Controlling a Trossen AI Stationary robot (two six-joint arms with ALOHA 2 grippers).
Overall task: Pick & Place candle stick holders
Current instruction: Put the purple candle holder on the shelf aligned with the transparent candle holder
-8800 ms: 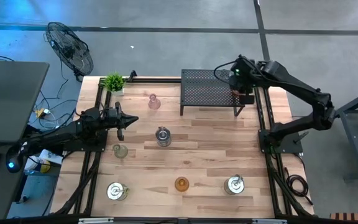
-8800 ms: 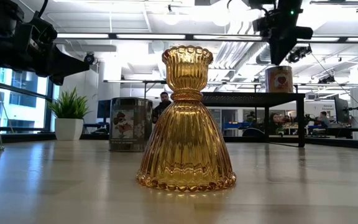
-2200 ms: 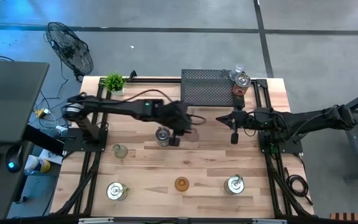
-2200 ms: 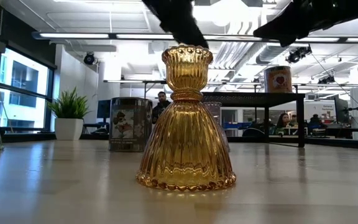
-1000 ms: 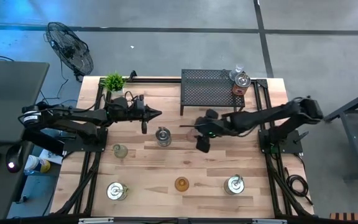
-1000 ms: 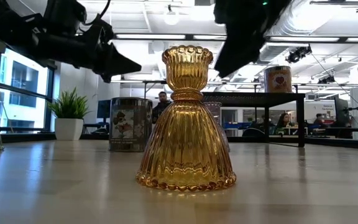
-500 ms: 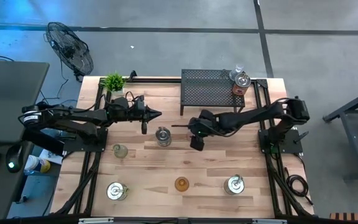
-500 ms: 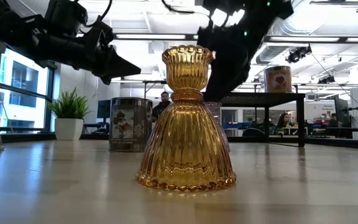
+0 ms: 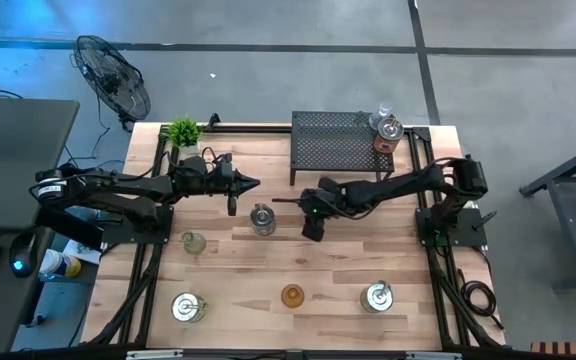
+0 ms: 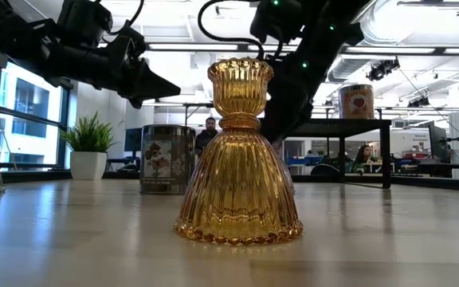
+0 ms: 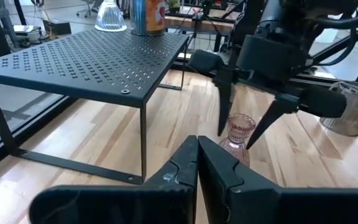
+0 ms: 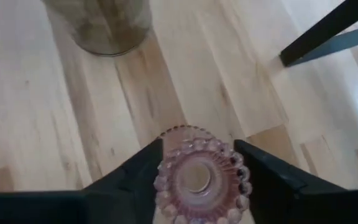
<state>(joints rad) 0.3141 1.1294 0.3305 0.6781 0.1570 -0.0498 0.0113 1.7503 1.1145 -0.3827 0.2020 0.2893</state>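
Seen from above: right gripper (image 9: 308, 215) reached out to mid-table, just beside a silver holder (image 9: 261, 217) and in front of the black mesh rack (image 9: 338, 148); left gripper (image 9: 240, 184) held over the table near the potted plant (image 9: 183, 132); pale green glass holder (image 9: 193, 242), amber holder (image 9: 292, 295) and two more silver holders (image 9: 186, 306) (image 9: 377, 296) spread along the near side; a tin-like holder (image 9: 387, 133) and a clear glass one (image 9: 381, 117) up on the rack. From table height: amber holder (image 10: 238, 155) filling the foreground, right arm descending behind it, fingers hidden. Past the left wrist: left gripper (image 11: 197, 149) fingers pressed together, empty; right gripper (image 11: 248, 121) about half open astride the pink glass holder (image 11: 238, 134), which stands upright on the wood just beside the rack's leg. Past the right wrist: pink holder (image 12: 197, 177) between the two fingers (image 12: 138, 171), close on both sides, possibly touching, though contact hard to confirm.
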